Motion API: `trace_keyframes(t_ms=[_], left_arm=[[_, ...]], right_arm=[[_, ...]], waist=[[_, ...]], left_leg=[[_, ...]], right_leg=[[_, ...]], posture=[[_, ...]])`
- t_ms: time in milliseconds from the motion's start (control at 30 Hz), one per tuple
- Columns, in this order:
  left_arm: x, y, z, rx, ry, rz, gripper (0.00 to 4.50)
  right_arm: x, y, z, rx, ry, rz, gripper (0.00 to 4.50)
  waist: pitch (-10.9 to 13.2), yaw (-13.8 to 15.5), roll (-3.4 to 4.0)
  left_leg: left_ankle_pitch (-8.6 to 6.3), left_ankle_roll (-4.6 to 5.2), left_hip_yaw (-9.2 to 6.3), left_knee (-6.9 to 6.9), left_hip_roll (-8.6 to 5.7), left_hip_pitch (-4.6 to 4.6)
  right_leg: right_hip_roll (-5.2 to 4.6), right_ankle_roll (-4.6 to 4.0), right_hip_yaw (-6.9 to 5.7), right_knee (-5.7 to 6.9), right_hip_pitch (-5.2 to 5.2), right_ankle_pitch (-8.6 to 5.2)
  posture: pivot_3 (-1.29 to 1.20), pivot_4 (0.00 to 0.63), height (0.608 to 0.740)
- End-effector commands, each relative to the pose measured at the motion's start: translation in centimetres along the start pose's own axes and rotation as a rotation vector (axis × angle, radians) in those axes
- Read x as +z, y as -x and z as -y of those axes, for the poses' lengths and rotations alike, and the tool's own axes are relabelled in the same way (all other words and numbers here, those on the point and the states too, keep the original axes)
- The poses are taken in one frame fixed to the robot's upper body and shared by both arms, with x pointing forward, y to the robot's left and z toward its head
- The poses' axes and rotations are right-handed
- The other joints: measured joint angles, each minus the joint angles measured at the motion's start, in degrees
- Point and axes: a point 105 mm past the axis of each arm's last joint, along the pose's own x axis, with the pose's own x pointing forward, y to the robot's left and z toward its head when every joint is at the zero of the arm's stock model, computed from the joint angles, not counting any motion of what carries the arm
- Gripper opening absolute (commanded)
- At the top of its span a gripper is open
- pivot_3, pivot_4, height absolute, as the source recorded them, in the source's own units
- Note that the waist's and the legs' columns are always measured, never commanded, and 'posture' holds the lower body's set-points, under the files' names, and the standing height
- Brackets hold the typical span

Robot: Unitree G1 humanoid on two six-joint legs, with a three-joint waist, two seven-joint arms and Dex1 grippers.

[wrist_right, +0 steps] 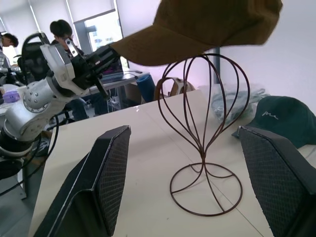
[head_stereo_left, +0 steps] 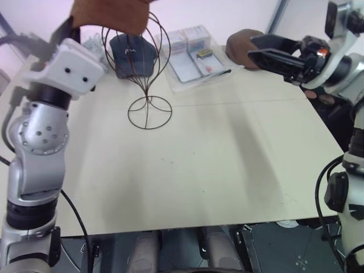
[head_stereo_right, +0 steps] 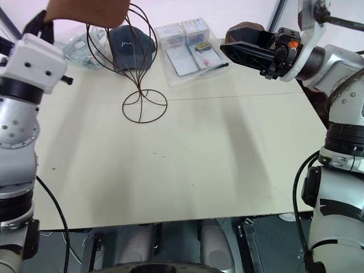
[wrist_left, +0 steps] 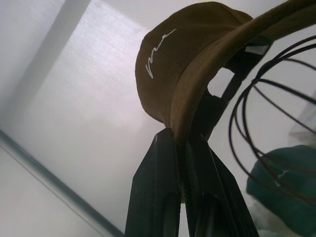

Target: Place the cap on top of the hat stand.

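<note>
white script embroidery is seen on the front of the brown cap (wrist_left: 190, 59), but the word cannot be read; similar white script on the dark cap (wrist_right: 285, 118) is also too small to make out. three caps are counted: the brown one held aloft, the dark one lying on the table (head_stereo_left: 227, 165) beyond the stand, and a plain brown one (head_stereo_left: 239, 46) just behind the right gripper (head_stereo_left: 260, 51). one hat stand (head_stereo_left: 149, 74) of dark wire is seen, standing upright on its ring base.

the cap's brim is pinched between the closed fingers of the left gripper (wrist_left: 180, 148), and the crown is held just above the stand's egg-shaped cage, beside the fingers; whether it touches the wire cannot be told. the right gripper is spread wide and holds nothing, with the stand framed well ahead between its two fingers.

the table is a pale cream board. clear plastic packets (head_stereo_left: 193, 54) are laid at its far edge, across from both grippers. in the right wrist view an office is shown behind, with bright windows and people seated at desks.
</note>
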Motion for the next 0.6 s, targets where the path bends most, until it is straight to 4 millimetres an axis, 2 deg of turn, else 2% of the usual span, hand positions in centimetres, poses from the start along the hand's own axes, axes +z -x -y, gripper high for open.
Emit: trace_keyframes(t_ms=[33,200,400,600], left_arm=[[2.1,0.0,-0.5,0.034,-0.013,0.079,0.05],[1.3,1.1,1.0,-0.001,0.015,0.044,0.05],[1.4,3.7,2.6,-0.036,-0.018,0.014,0.05],[1.7,4.5,3.4,-0.045,-0.049,0.013,0.05]], right_arm=[[1.4,0.3,-0.9,0.010,0.054,0.035,3.55],[1.1,0.3,-0.9,0.001,0.051,0.032,3.55],[1.0,0.3,-0.8,-0.003,0.045,0.033,3.55],[0.7,0.0,-0.7,0.001,0.037,0.033,3.55]], waist=[[0.0,0.0,0.00],[0.0,-0.1,0.01],[0.0,0.0,0.01],[0.0,0.0,0.01]], left_leg=[[0.00,0.00,0.00,0.02,0.00,0.00],[0.00,0.00,0.00,0.09,0.00,0.03],[0.00,0.01,0.00,0.26,0.00,0.04],[-0.01,0.02,-0.01,0.70,0.00,0.08]], right_leg=[[0.00,0.01,0.00,0.00,0.02,0.00],[0.01,0.05,0.02,0.03,0.04,0.04],[0.01,0.03,0.03,0.05,0.14,0.04],[0.01,-0.15,0.04,0.02,0.40,0.08]], posture=[[0.00,0.150,0.740],[0.00,0.150,0.740],[0.00,0.150,0.740],[0.00,0.150,0.740]])
